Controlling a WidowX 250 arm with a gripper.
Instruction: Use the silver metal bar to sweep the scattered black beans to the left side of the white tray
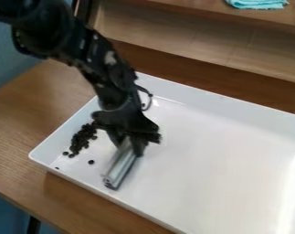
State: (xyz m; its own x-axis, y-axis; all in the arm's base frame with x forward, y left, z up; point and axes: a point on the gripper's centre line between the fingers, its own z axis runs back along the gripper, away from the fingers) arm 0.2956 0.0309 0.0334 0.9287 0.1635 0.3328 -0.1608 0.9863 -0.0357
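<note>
The black gripper [132,142] hangs over the left part of a white tray [216,160], its fingers closed around the upper end of a silvery, bar-like object [121,166]. That object slants down and to the left, its lower end close to the tray's floor; whether it touches is unclear. Left of the gripper lies a cluster of small dark round pieces [81,139] in the tray's left corner. A few single pieces, such as a dark bead [91,162], lie apart from the cluster, nearer the front rim.
The tray stands on a brown wooden table [21,132], its raised rim running around it. Behind is a wooden shelf [192,36] with a folded turquoise cloth [257,4] on top at the upper right.
</note>
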